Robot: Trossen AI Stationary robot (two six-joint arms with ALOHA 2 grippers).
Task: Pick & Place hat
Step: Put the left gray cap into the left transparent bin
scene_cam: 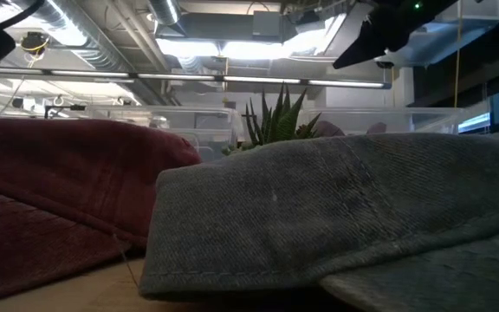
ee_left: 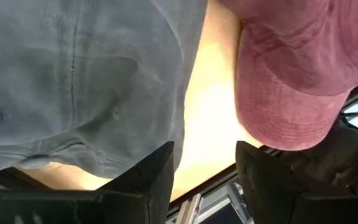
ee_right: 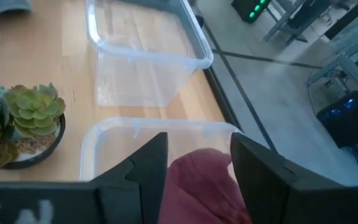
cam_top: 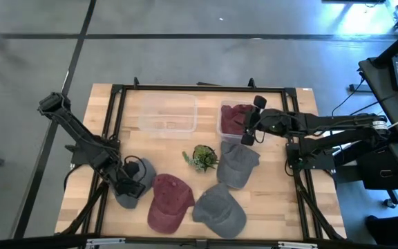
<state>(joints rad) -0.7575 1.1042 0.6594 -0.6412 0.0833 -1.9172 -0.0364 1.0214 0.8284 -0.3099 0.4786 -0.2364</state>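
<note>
A red hat (cam_top: 235,119) lies in the right clear bin (cam_top: 221,131); it also shows in the right wrist view (ee_right: 204,186). My right gripper (cam_top: 251,128) hovers open above it, and its fingers (ee_right: 148,168) touch nothing. On the table lie three grey hats, one at the left (cam_top: 138,183), one in the middle (cam_top: 238,164) and one near the front (cam_top: 218,209), and a second red hat (cam_top: 170,200). My left gripper (cam_top: 131,176) is open, low over the left grey hat's edge (ee_left: 104,93), with the second red hat (ee_left: 291,74) on its other side.
An empty clear bin (cam_top: 168,114) stands at the back, left of the filled one. A small potted succulent (cam_top: 202,158) stands mid-table between the bins and the hats. A black frame runs around the wooden tabletop (cam_top: 282,200).
</note>
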